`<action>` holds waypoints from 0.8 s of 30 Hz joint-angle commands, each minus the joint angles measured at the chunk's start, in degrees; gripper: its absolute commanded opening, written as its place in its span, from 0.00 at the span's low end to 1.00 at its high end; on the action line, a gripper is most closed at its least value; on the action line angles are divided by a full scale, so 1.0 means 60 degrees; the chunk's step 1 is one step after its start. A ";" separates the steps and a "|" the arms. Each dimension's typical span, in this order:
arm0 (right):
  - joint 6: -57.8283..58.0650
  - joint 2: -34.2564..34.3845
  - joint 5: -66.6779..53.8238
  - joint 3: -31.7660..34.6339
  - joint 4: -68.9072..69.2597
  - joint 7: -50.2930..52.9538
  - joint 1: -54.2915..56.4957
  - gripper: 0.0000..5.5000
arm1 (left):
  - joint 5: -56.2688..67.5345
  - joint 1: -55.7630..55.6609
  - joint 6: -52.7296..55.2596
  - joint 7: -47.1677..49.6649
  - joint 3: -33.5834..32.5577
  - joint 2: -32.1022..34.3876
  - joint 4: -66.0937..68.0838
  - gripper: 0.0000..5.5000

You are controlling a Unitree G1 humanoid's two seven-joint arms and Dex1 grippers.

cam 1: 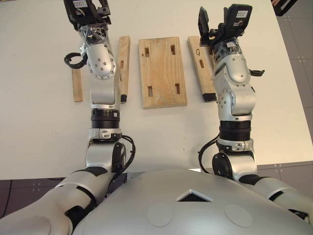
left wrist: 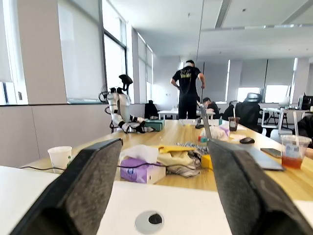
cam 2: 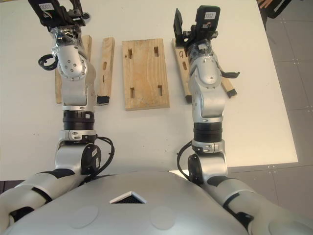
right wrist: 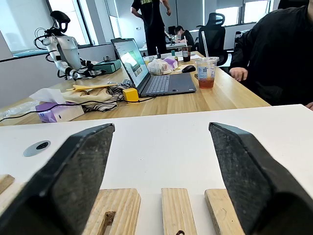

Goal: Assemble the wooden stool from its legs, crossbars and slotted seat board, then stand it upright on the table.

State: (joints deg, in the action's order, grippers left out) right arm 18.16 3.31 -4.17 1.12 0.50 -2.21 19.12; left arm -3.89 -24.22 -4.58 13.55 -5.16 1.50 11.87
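left eye view: wooden legs (cam 1: pixel 123 58) lie partly hidden under both arms.

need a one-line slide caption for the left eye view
Left end effector and right end effector open, stool unassembled: slotted seat board flat between wooden legs on the white table.

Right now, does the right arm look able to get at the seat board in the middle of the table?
Probably yes. The seat board lies flat with nothing on it, and the open right tool hangs close by, near the leg next to it.
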 commanded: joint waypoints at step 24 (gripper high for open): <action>-0.0448 -0.2471 -0.1416 0.1596 0.0656 -0.2608 -0.1870 0.64 | -0.0546 0.1213 0.0882 -0.0907 0.0038 0.1131 0.0095 0.58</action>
State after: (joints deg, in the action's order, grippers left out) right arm 15.58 -6.34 -9.90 8.22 3.04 -12.27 11.11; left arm -7.84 -18.10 0.87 8.41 -4.12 8.05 12.98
